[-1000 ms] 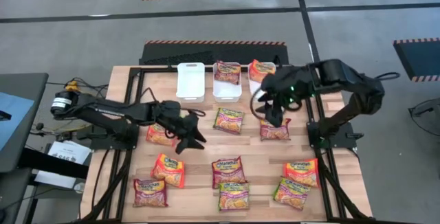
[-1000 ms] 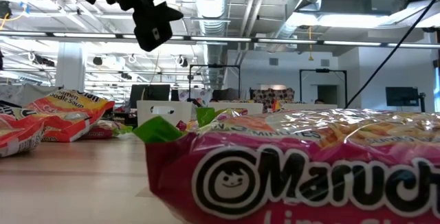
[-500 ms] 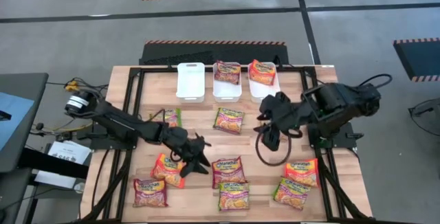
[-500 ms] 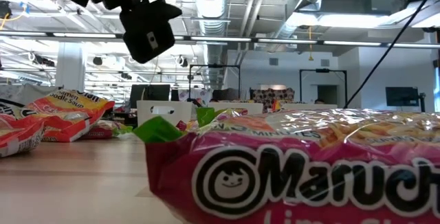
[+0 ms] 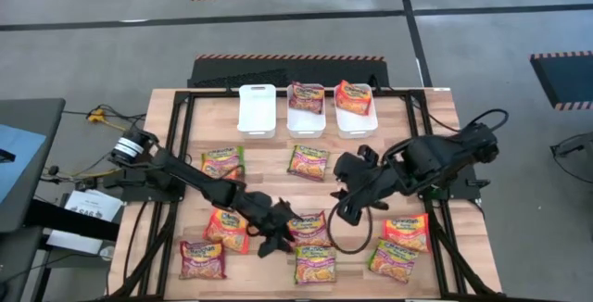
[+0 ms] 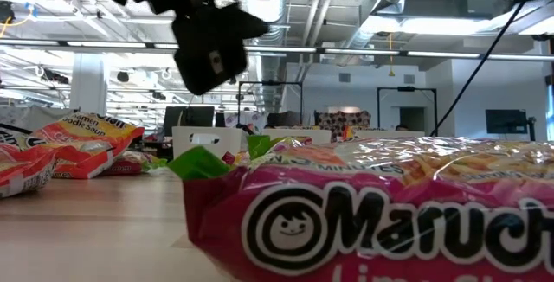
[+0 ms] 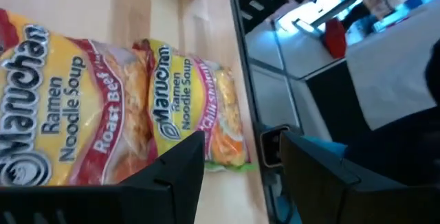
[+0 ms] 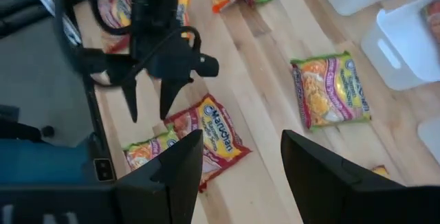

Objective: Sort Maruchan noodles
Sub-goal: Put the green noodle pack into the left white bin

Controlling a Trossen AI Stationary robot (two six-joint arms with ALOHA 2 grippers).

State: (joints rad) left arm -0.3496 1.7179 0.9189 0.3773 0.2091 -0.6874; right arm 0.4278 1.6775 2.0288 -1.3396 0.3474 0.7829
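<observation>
Both arms have come from the far part of the bench toward its near edge. Now the left gripper (image 5: 274, 237) hangs with spread fingers, holding nothing, over the maroon-trimmed packet (image 5: 309, 229) near the middle of the near edge. The right gripper (image 5: 345, 206) is high above the bench, to the right of and beyond that packet, fingers also spread and empty.

I judge the sorting is only begun: at the far edge, two white bins (image 5: 355, 119) hold one packet each and the third bin (image 5: 258, 109) holds none. About nine Maruchan noodles (image 5: 222, 162) lie loose on the bench, most near the near edge
</observation>
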